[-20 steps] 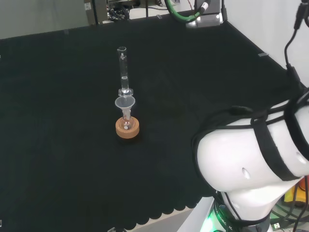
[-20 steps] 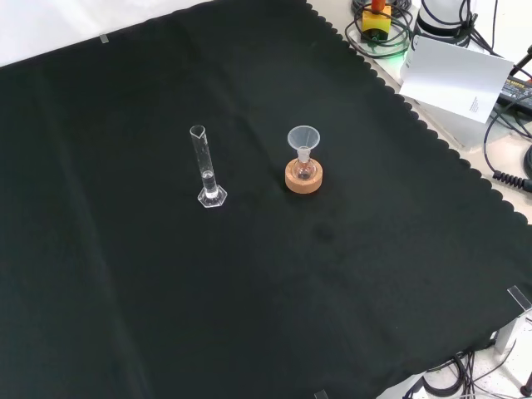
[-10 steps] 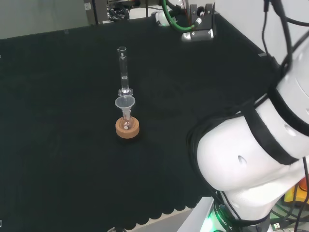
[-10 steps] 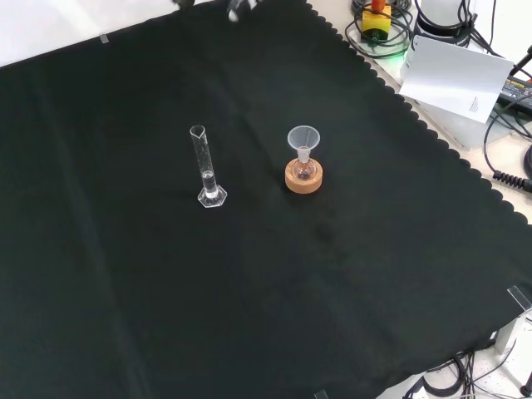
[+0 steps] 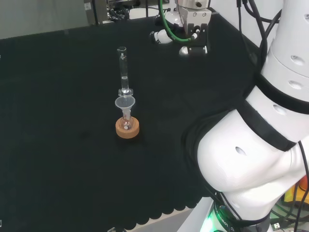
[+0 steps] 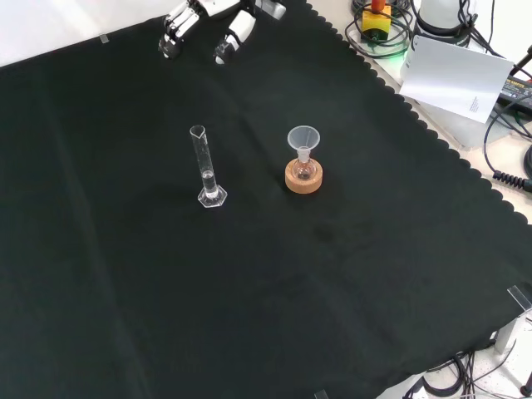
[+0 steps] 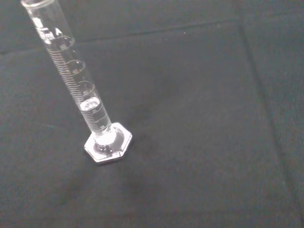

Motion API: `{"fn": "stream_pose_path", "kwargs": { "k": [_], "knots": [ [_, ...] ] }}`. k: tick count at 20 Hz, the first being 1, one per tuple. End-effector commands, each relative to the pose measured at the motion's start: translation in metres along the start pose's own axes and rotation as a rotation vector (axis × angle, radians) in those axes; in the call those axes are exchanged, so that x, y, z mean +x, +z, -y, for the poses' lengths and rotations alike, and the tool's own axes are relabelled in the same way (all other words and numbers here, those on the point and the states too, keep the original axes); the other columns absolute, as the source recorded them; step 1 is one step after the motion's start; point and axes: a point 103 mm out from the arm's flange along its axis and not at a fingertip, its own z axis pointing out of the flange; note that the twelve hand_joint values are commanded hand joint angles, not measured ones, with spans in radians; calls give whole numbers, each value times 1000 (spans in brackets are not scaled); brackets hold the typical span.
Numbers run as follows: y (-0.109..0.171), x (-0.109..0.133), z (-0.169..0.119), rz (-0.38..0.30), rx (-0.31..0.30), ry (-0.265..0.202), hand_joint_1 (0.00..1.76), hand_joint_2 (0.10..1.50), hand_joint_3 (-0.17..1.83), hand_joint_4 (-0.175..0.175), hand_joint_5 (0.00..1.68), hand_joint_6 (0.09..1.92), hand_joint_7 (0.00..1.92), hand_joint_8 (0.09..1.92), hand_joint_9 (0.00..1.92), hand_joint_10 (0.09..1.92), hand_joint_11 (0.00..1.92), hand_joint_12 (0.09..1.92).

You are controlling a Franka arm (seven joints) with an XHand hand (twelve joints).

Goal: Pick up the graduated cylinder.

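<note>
The head view looks down from behind the arm's base, over its white links (image 5: 251,159), across the bench (image 5: 58,145). The front view faces across from one side, higher and wider. Both share the graduated cylinder (image 6: 204,170), which the wrist view sees close up.

A black cloth with a scalloped edge (image 6: 432,137) covers the bench. In the front view, a white sheet of paper (image 6: 455,76) and tangled black cables (image 6: 507,141) lie beyond its right edge on a pale surface.
</note>
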Motion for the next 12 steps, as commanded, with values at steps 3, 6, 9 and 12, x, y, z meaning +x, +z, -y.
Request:
{"fn": "stream_pose_path", "kwargs": {
  "k": [3, 6, 9, 12],
  "knots": [
    [51, 13, -65, -157, -104, -143, 605, 1188, -164, -46, 380, 87, 245, 659, 481, 634, 221, 1361],
    [66, 15, -72, -184, -80, -180, 661, 1168, -174, -48, 403, 87, 260, 663, 496, 635, 241, 1359],
    [78, 18, -79, -202, -49, -191, 696, 1151, -175, -45, 424, 87, 271, 664, 508, 632, 255, 1353],
    [90, 18, -85, -223, -25, -205, 705, 1144, -175, -40, 426, 87, 269, 661, 511, 629, 256, 1349]
  ]
}}
